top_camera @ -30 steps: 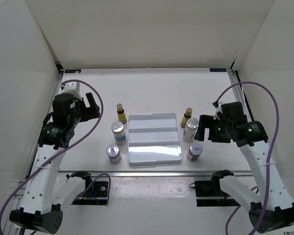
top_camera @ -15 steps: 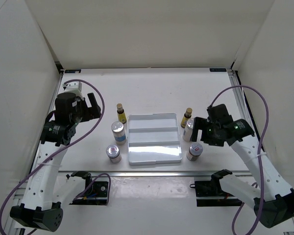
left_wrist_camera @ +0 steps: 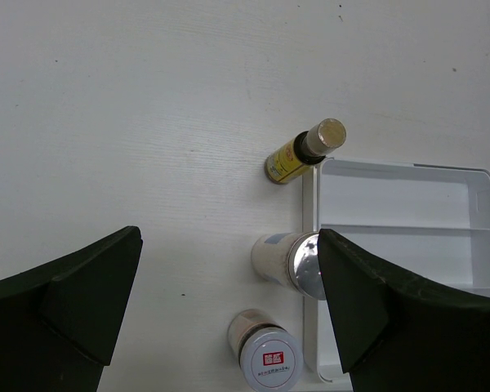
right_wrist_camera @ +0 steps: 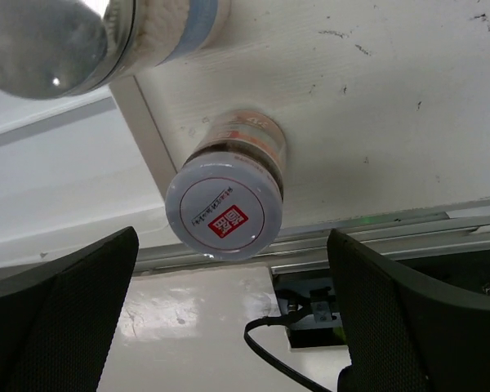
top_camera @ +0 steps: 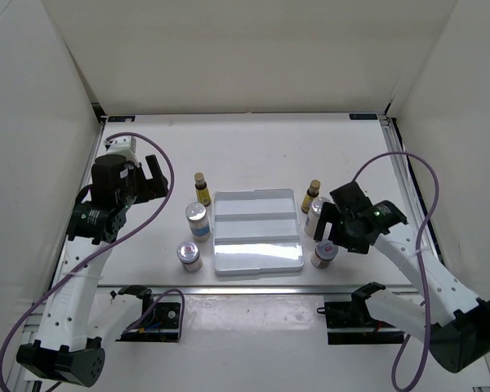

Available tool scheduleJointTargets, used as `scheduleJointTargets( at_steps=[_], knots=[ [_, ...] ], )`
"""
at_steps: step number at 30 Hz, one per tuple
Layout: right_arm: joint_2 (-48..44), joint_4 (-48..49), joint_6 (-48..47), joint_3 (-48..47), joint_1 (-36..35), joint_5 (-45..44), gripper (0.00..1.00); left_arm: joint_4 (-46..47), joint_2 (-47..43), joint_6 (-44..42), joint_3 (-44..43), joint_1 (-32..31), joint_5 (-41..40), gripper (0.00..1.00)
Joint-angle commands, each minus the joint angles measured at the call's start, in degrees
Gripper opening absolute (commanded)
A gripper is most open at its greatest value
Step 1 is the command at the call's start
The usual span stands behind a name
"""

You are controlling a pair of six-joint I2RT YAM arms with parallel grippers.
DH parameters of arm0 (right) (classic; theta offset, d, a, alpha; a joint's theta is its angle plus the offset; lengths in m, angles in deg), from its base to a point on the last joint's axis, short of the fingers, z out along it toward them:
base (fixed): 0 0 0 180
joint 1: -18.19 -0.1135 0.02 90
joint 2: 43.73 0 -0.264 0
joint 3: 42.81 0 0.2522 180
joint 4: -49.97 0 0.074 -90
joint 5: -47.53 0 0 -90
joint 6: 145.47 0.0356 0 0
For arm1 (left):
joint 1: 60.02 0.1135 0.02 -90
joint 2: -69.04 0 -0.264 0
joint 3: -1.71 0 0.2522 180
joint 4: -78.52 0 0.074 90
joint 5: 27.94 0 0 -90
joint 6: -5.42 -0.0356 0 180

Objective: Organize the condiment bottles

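Observation:
Six condiment bottles stand around the white tray [top_camera: 257,245]. On its left are a dark-brown bottle [top_camera: 202,188], a blue-labelled white bottle [top_camera: 197,220] and a red-labelled white bottle [top_camera: 189,256]. On its right are a dark-brown bottle [top_camera: 312,194], a blue-labelled white bottle [top_camera: 317,214] and a red-labelled white bottle [top_camera: 324,253]. My left gripper [top_camera: 153,181] is open and empty, left of the left group [left_wrist_camera: 290,261]. My right gripper [top_camera: 332,231] is open, hovering above the right red-labelled bottle [right_wrist_camera: 224,212], whose cap sits between my fingers [right_wrist_camera: 408,310] without contact.
The tray has three shallow compartments and holds nothing; its edge shows in the left wrist view [left_wrist_camera: 400,245] and the right wrist view [right_wrist_camera: 65,171]. A metal rail [top_camera: 253,290] and cable mounts run along the near table edge. White walls enclose the table.
My right gripper has moved left and toward the near edge, from beside the right bottles to over the red-labelled one. My left arm has barely moved.

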Motion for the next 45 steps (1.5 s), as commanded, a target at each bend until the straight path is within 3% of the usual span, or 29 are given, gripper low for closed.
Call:
scheduleJointTargets(
  at_steps=[1, 6, 10, 18, 24, 33, 35, 40, 45],
  knots=[
    [4.31, 0.9, 1.96, -1.6, -0.32, -0.98, 1.0, 0.01, -0.97, 0.29, 0.09, -0.04, -0.48, 0.99],
    [10.55, 0.9, 2.49, -1.6, -1.45, -0.09, 1.0, 0.01, -0.97, 0.29, 0.09, -0.04, -0.48, 0.99],
    [9.96, 1.61, 3.54, -0.29, -2.95, -0.62, 0.98, 0.01, -0.97, 0.29, 0.09, -0.04, -0.48, 0.99],
    [6.96, 4.76, 4.68, 3.93, -2.95, 0.6, 0.74, 0.01, -0.97, 0.29, 0.09, -0.04, -0.48, 0.99],
    [6.96, 5.3, 5.21, 5.96, -2.95, 1.22, 0.71, 0.01, -0.97, 0.29, 0.09, -0.04, -0.48, 0.99],
    [0.48, -0.31, 6.7, 2.28, -5.67, -1.93, 0.31, 0.01, -0.97, 0.29, 0.09, -0.04, -0.48, 0.99],
    [-1.38, -0.85, 6.71, 0.61, -8.03, -4.12, 0.27, 0.01, -0.97, 0.29, 0.09, -0.04, -0.48, 0.99],
    [-3.41, -1.12, 6.18, -5.28, -12.96, -3.44, 0.23, 0.01, -0.44, 0.29, 0.09, -0.04, -0.48, 0.99],
    [0.27, 3.61, 5.12, -8.27, -18.32, -3.52, 0.23, 0.01, -0.44, 0.29, 0.09, -0.04, 0.05, 0.99]
  ],
)
